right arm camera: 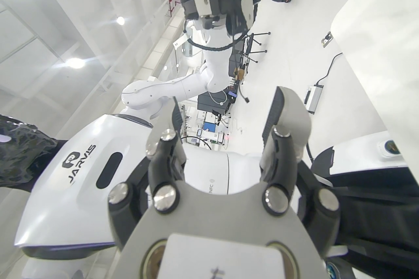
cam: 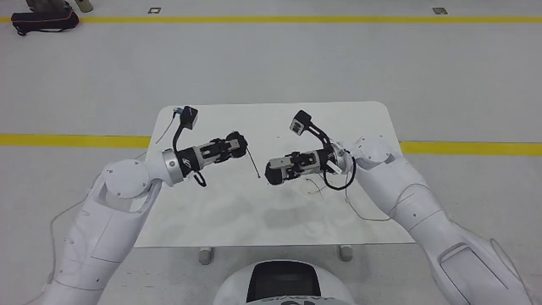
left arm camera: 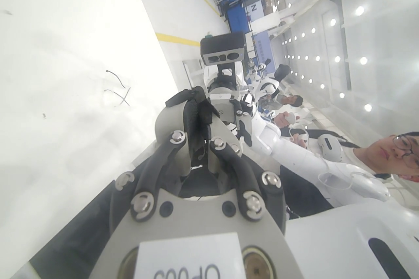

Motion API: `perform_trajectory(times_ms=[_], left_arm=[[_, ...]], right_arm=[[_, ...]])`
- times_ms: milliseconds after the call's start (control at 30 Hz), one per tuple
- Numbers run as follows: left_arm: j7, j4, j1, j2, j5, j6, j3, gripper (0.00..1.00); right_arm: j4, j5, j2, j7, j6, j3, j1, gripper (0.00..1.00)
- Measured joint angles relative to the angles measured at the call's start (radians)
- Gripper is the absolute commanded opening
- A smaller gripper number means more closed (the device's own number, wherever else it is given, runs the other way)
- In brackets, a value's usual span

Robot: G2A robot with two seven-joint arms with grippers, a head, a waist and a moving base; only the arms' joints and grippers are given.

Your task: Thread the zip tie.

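**Black tie pinched, tail not yet fed**

Plastic zip tie (cam: 252,159), a thin stiff black strip, hangs slanted from left gripper (cam: 243,145), which is clamped tight on its upper end above the smooth white table (cam: 356,123). Right gripper (right arm camera: 229,103) gapes wide w/ nothing in it, just beside the strip's lower tip. Step, prob: right has just let go of the tie to left, hands parting. A later move needs right to catch the free end & aim it at the head slot.

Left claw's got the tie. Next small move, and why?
Probably ease the open right claw away from the free tip of the thin black plastic zip tie: the left claw pinches its other end, and that tip hangs just short of the right claw's spread fingers.
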Motion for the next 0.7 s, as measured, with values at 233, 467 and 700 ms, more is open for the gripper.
perform_trajectory(times_ms=[233,467,700], left_arm=[[0.077,-0.004,0.016,0.001,0.014,0.013,-0.014,0.00],[0.112,0.016,0.019,-0.004,-0.010,0.044,-0.003,0.00],[0.312,0.061,0.012,-0.026,-0.168,0.135,0.026,0.00]], right_arm=[[-0.016,-0.044,0.016,-0.062,0.012,0.049,-0.040,1.00],[-0.037,-0.083,0.018,-0.101,0.001,0.060,-0.054,1.00],[-0.150,-0.092,0.007,-0.186,0.000,0.182,-0.176,1.00]])
